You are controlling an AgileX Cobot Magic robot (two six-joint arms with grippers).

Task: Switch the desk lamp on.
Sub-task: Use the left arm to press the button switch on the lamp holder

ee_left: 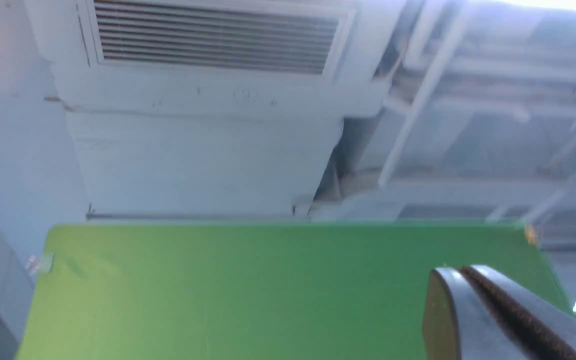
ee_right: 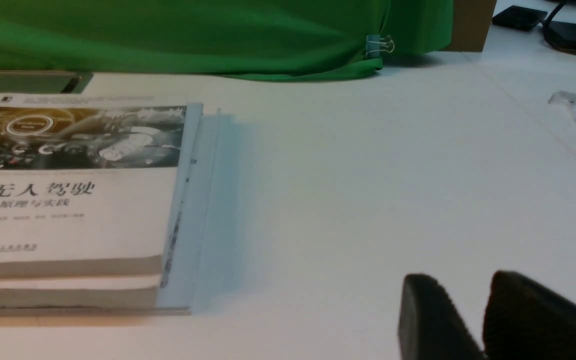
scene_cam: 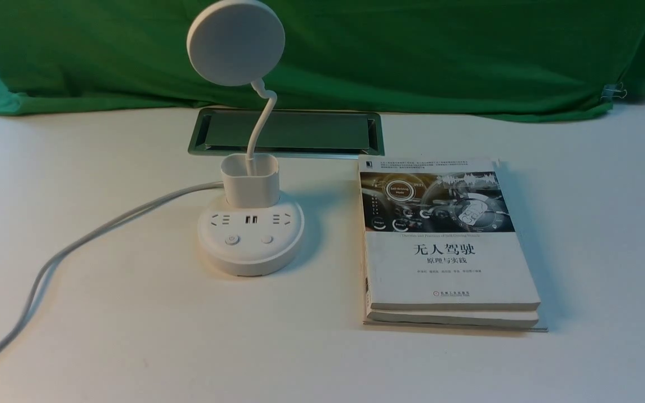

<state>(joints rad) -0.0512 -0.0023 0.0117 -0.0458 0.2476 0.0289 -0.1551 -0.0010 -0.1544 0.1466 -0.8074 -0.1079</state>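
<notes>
The white desk lamp stands left of the table's middle in the front view, with its round disc head (scene_cam: 235,42) up on a thin bent neck (scene_cam: 261,117), a small cup holder (scene_cam: 249,180) and a round base (scene_cam: 251,249). The base carries sockets and two buttons, a power-marked one (scene_cam: 232,239) and a plain one (scene_cam: 267,239). The head is not lit. Neither gripper shows in the front view. My left gripper (ee_left: 460,270) is shut, empty and points up at the ceiling. My right gripper (ee_right: 460,285) is low over the table right of the book, jaws a narrow gap apart, empty.
A stack of two books (scene_cam: 445,240) lies right of the lamp and also shows in the right wrist view (ee_right: 68,200). The lamp's white cord (scene_cam: 76,246) runs off to the front left. A metal-rimmed recess (scene_cam: 286,131) sits behind the lamp, below a green cloth (scene_cam: 412,56).
</notes>
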